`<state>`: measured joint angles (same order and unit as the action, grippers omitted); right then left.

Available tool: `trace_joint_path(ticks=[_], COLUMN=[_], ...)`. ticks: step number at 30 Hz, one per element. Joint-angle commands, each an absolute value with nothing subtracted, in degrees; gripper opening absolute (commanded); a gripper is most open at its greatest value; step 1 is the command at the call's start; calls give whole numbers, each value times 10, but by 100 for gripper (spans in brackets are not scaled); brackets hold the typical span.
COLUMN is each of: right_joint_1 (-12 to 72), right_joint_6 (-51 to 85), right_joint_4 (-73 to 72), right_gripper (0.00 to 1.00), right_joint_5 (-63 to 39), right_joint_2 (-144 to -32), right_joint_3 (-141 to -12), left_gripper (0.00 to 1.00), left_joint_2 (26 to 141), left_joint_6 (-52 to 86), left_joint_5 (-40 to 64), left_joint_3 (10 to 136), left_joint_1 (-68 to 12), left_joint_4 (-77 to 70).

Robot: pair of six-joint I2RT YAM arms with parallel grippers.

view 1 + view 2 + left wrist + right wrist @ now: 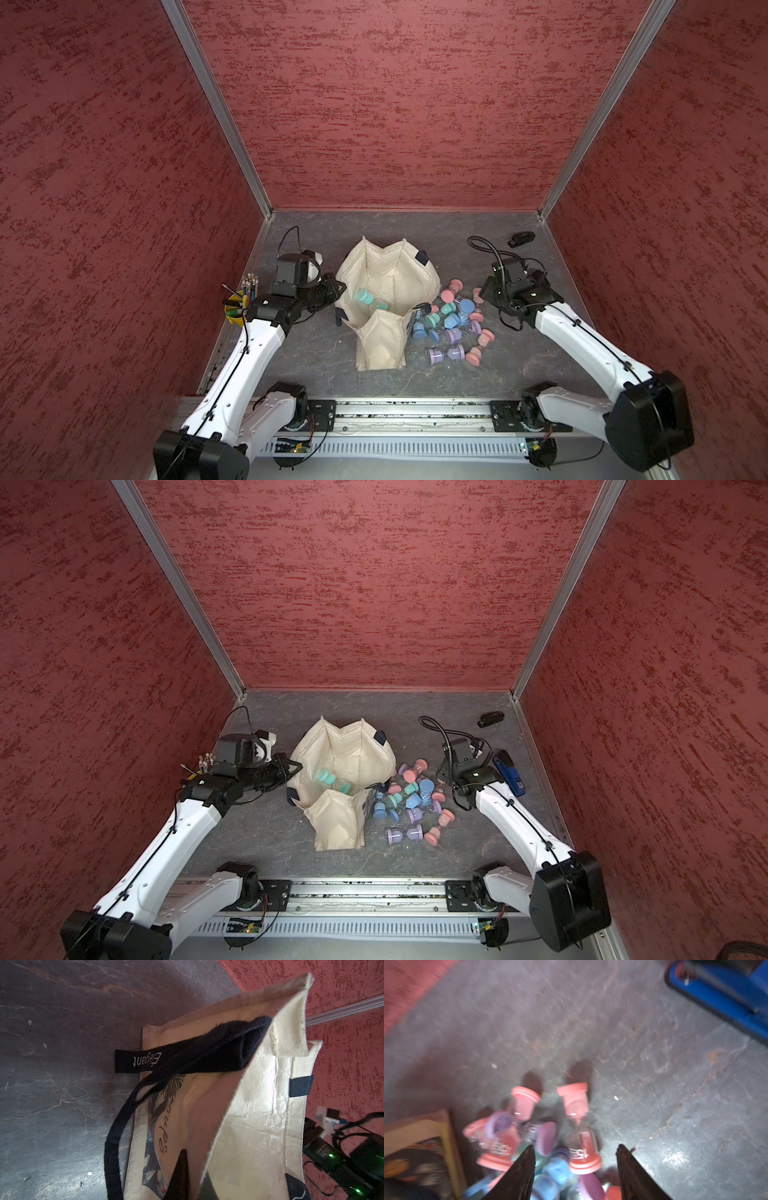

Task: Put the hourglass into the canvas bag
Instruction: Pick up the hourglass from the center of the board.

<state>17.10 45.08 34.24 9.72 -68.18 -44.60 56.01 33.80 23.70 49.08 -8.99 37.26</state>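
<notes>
The cream canvas bag (386, 266) (340, 750) stands open in the middle of the floor, its outer pocket panel flopped toward the front. A teal hourglass (368, 300) lies inside it. My left gripper (338, 291) (195, 1165) is shut on the canvas bag's left rim (249, 1126), one finger outside the wall and one inside. To the right of the bag lies a heap of several pink, blue, purple and teal hourglasses (453, 320) (579, 1126). Just above that heap's right edge, my right gripper (484, 291) (575, 1145) is open and holds nothing.
A yellow cup of pens (241, 299) stands by the left wall behind the left arm. A blue stapler (509, 773) (726, 991) lies near the right wall, a small black object (520, 239) at the back right. The bag's dark strap (116, 1147) trails on the floor.
</notes>
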Motion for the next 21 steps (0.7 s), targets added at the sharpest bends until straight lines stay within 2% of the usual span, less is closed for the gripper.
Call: trace_joint_path(ticks=[1,18,21], right_joint_1=[150,126,126], right_joint_6=[430,382,380], right_joint_4=[292,255,250], right_gripper=[62,56,51], right_joint_5=[35,-17,-20], right_joint_2=[-696,-794,-805], right_joint_3=[-437,-437,-438], left_gripper=[10,8,8], left_joint_2=[563,557,557], left_joint_6=[330,327,327], left_joint_5=[248,249,248], left_joint_3=[507,498,498], left_joint_1=[-88,-88,-88], left_joint_4=[371,368,367])
